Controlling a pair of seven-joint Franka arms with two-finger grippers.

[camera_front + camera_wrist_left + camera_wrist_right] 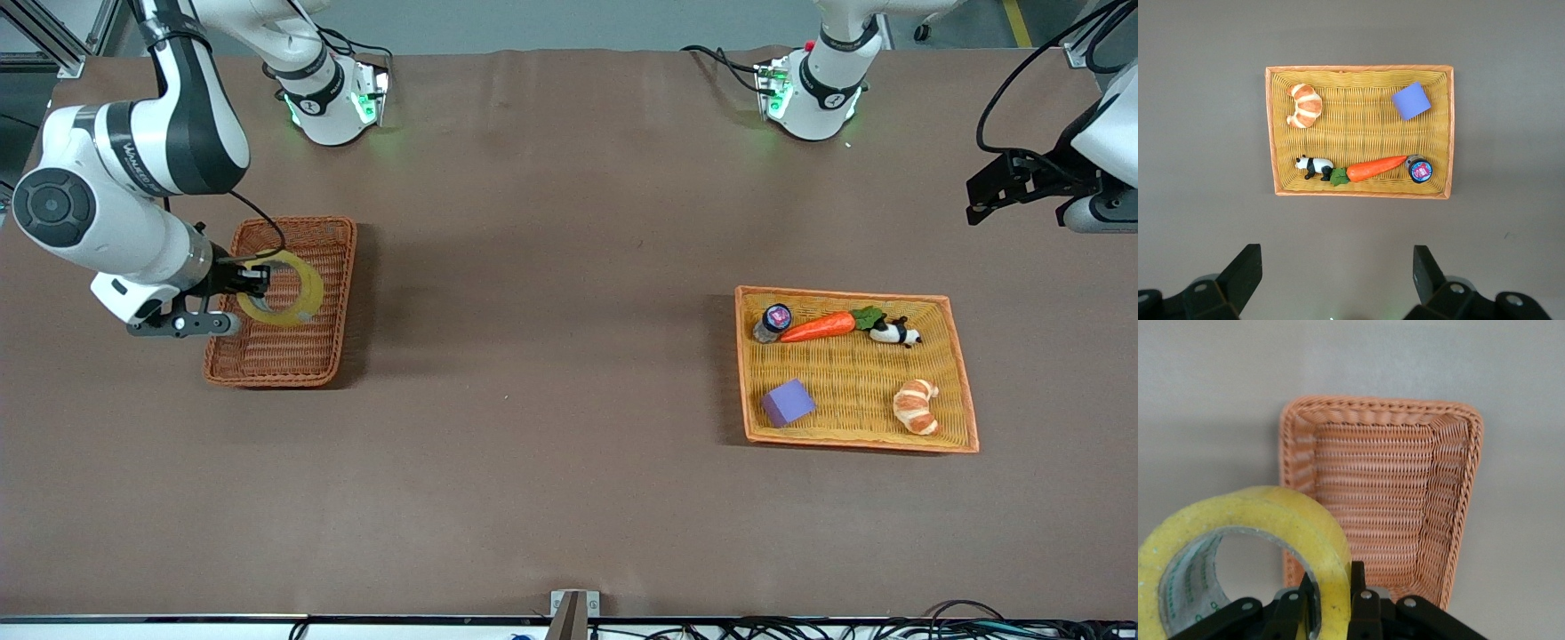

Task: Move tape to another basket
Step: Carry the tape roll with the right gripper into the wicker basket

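Tape (281, 289) clamped by wall in right gripper (253, 280), held over basket (311, 356) near desk's right-arm edge. Left gripper (1337, 270) parked, jaws apart, over bare desk beside yellow tray (1275, 133).

The front view looks down from high across the table (569, 498), facing both arm bases at twelve o'clock. The left wrist view looks straight down from well above the yellow tray (1270, 133), which the front view also shows (965, 373). The right wrist view sits close over the basket (1458, 520), shared with the front view (342, 293).
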